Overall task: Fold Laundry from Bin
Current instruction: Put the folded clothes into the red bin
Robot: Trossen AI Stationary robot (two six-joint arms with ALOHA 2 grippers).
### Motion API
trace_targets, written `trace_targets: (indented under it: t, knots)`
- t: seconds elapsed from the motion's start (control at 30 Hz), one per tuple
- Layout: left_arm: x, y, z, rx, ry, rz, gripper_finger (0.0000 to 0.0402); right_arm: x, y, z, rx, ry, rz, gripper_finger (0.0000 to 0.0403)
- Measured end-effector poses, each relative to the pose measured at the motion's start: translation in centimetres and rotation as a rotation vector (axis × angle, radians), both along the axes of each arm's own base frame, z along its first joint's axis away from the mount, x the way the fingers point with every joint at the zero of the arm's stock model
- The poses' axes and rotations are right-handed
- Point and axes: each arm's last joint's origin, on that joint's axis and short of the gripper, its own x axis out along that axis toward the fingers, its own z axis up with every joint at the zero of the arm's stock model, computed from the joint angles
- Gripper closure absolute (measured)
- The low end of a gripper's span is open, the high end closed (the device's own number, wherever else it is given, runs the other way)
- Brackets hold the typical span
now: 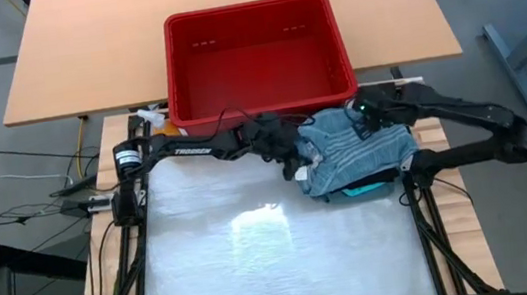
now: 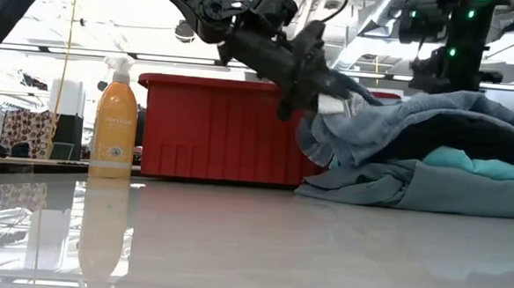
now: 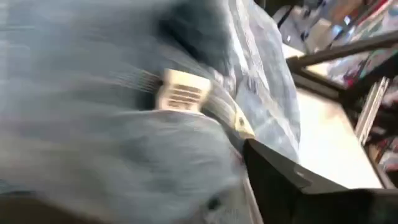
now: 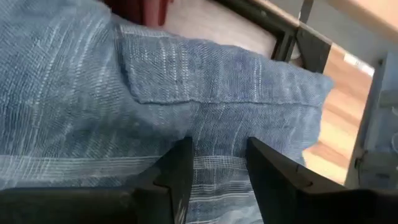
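The laundry lies piled at the white mat's far right. A mottled blue-grey shirt [image 1: 359, 146] [image 2: 399, 125] is on top, over a turquoise garment [image 2: 454, 161] and a grey-green one [image 2: 413, 187]. The red bin [image 1: 258, 57] stands behind the pile and shows nothing inside. My left gripper [image 1: 290, 159] [image 2: 308, 89] is at the shirt's left end, by its white collar label [image 3: 180, 93], and looks open. My right gripper [image 1: 369, 119] [image 4: 217, 162] hangs open over the shirt's far part, just below its pocket [image 4: 186, 74]. My left gripper comes at the shirt from the table's left, slanting down, at the collar end beside the label [image 2: 331, 104]. Cloth lies over one finger and hides it. The other finger [image 3: 292, 180] shows bare beside the cloth. That end of the shirt is raised off the pile. My right gripper points steeply down at the shirt, with its two fingers [image 4: 177, 171] apart over a crease in the cloth [image 4: 208, 134]. Whether they touch the cloth I cannot tell.
An orange spray bottle [image 2: 114, 123] stands at the mat's far left corner, beside the bin. The white mat [image 1: 277, 257] lies bare in front of the pile. A wooden table [image 1: 91, 58] carries the bin beyond the mat.
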Motion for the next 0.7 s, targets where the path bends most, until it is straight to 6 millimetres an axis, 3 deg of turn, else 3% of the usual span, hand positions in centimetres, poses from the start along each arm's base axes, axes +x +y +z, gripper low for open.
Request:
trace_targets:
  t: [0.27,0.5,0.7]
  knots:
    - [-2.4,-0.3,2.6,0.153,0.091,-0.003,0.023,0.5,-0.4,-4.0,0.0,-0.023,-0.021,0.0237]
    - [-6.9,-3.5,5.1,0.258,0.041,0.051,0.0228,0.5,-0.3,-6.8,0.028,-0.006,-0.033,0.0237]
    - [-11.6,-6.5,5.5,0.344,-0.074,0.161,0.0228,2.1,-0.5,-9.5,0.091,-0.057,0.013,0.0237]
